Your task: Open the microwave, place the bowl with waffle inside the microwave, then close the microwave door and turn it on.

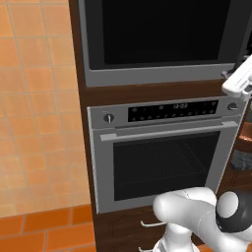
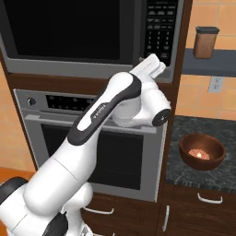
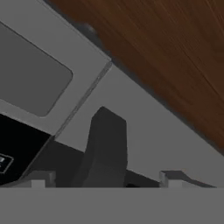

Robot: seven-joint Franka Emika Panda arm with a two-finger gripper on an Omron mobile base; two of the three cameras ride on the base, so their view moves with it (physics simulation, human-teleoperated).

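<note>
Microwave (image 2: 73, 34) sat shut above the silver oven (image 2: 92, 138), the bowl (image 2: 202, 151) waiting on the counter (image 2: 184, 126) to the right, while the gripper (image 3: 103, 181), jaws spread wide and empty, straddled the door handle (image 3: 105, 144) and needed to close squarely before pulling.

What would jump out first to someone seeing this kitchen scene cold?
The white arm stretches up to the microwave, with its gripper at the lower corner by the keypad. To the right, the bowl sits on the dark counter, beside the silver oven.
</note>
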